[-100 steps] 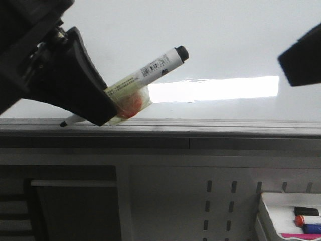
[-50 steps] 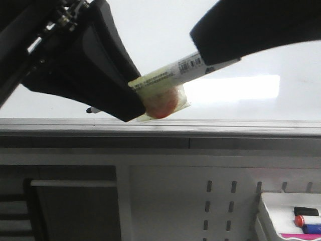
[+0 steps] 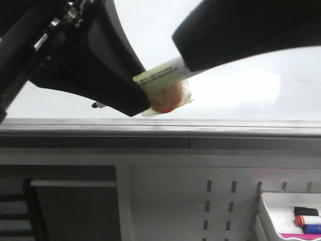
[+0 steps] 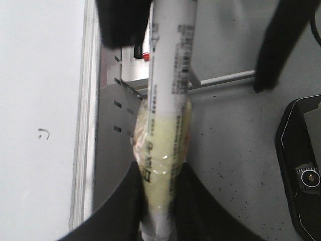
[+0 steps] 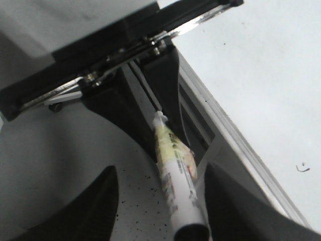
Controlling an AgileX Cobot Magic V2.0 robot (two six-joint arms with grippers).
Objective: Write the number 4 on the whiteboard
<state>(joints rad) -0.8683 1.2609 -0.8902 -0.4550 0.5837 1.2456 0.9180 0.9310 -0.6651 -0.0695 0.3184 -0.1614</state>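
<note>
Front view: right claw (image 3: 200, 59) overlaps held marker (image 3: 163, 75).

Fine black print and a barcode along the white barrel of the marker (image 4: 168, 65), too small and blurred to read. More print on the yellowish label (image 3: 158, 75) wrapped round that barrel, likewise illegible, perhaps not Latin script. On the whiteboard (image 4: 40, 75), to one side of the marker, only a small hooked black mark (image 4: 44, 133), no readable digit.
</note>
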